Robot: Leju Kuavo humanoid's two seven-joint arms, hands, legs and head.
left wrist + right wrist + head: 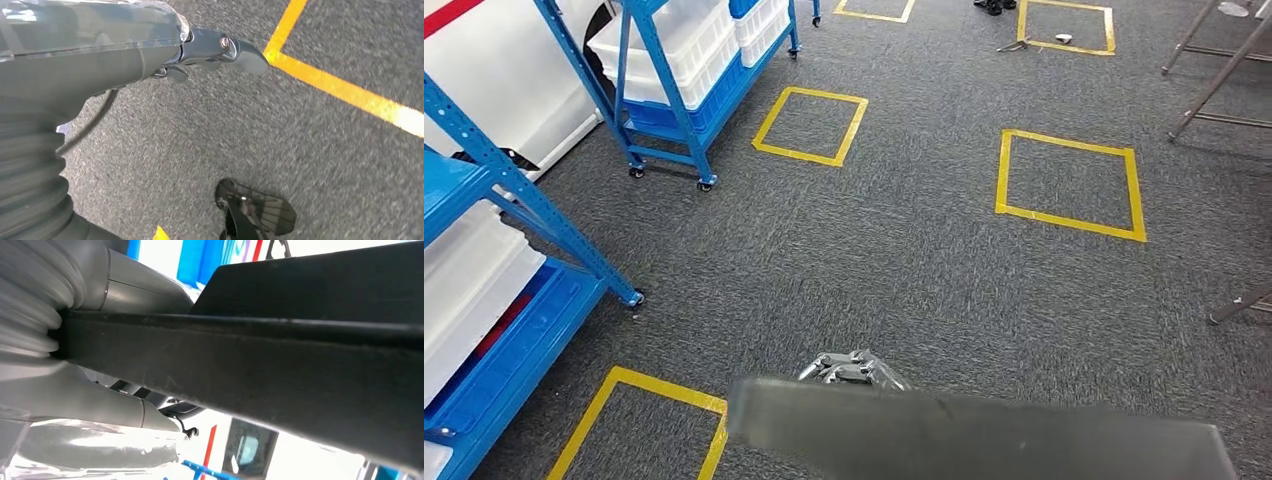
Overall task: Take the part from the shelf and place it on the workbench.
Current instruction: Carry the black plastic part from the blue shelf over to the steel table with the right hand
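A long flat grey part (984, 435) lies across the bottom of the head view, carried above the carpet. Fingers of my right hand (854, 368) curl over its far edge. The left wrist view has my left hand (215, 47) open and empty, with grey carpet below. In the right wrist view the part's dark underside (280, 365) runs across the picture. My right hand (100, 405) is closed on it.
A blue shelf with white bins (484, 270) stands close on the left. A wheeled blue rack (684, 70) is farther back. Yellow tape squares (1069, 185) mark the grey carpet, one just ahead at lower left (639, 420). Metal legs (1224, 70) stand at the right.
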